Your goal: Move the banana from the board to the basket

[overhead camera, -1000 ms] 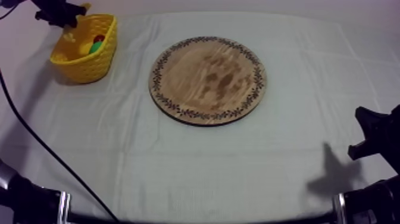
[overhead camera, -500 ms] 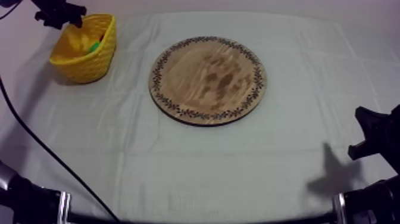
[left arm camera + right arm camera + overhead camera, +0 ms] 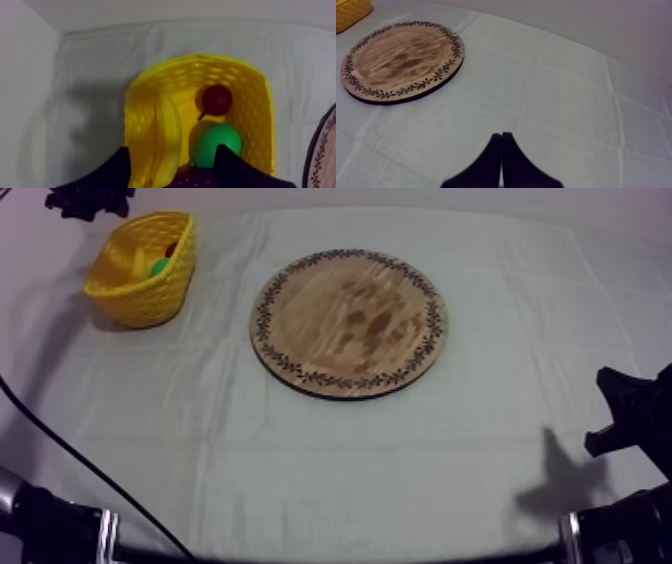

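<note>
The banana (image 3: 167, 132) lies in the yellow basket (image 3: 262, 105), at 10 o'clock from the wooden board (image 3: 348, 321), just below the left end effector (image 3: 172, 149) (fingers apart, holding nothing). The right end effector (image 3: 501, 136) is closed together.

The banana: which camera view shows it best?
The left wrist view: it looks down into the yellow basket, where the banana lies along one wall. The top view gives a pale strip of it inside the basket. The right wrist view catches a corner of the basket's outside.
</note>
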